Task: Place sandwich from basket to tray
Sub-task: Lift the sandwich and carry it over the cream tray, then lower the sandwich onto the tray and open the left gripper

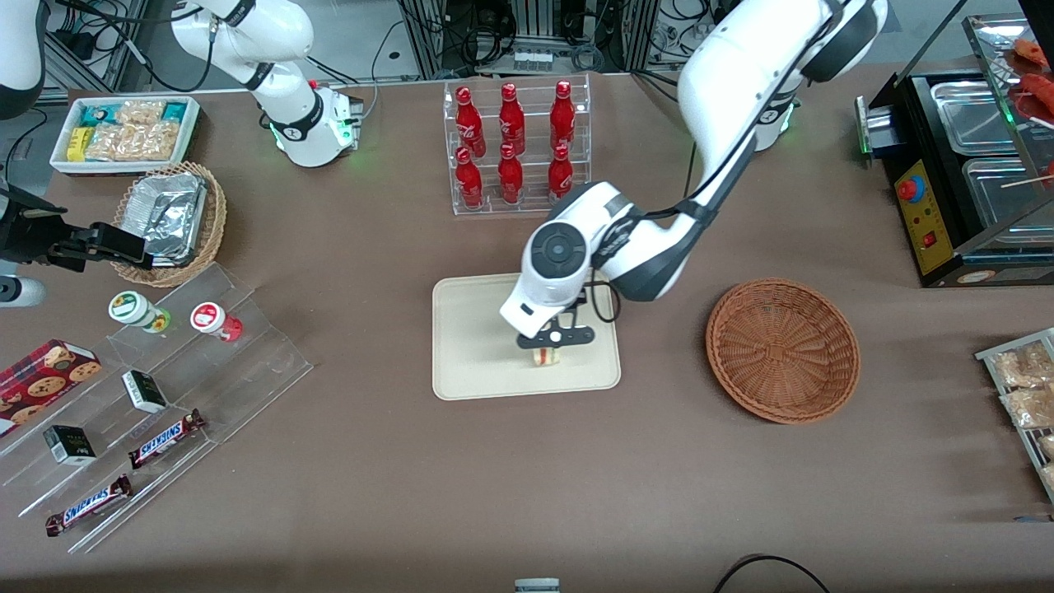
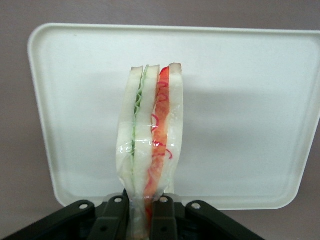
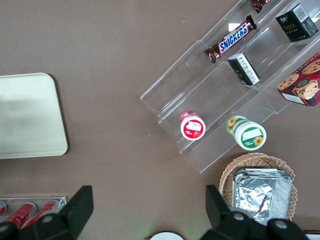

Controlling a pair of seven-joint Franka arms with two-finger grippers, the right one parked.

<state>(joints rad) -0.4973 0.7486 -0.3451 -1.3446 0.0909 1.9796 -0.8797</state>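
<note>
The sandwich (image 1: 545, 357) is a plastic-wrapped wedge of pale bread with red, white and green layers; it hangs over the cream tray (image 1: 469, 346), near the tray's edge closest to the front camera. My left gripper (image 1: 550, 344) is shut on it from above. In the left wrist view the black fingers (image 2: 116, 215) pinch the sandwich (image 2: 150, 135) at its end, with the tray (image 2: 250, 100) beneath it. The reddish-brown wicker basket (image 1: 782, 350) stands empty beside the tray, toward the working arm's end of the table.
A clear rack of red bottles (image 1: 515, 144) stands farther from the front camera than the tray. A tiered acrylic stand (image 1: 148, 395) with snack bars, boxes and cups lies toward the parked arm's end, near a tan foil-lined basket (image 1: 169, 222). A black appliance (image 1: 963, 173) sits at the working arm's end.
</note>
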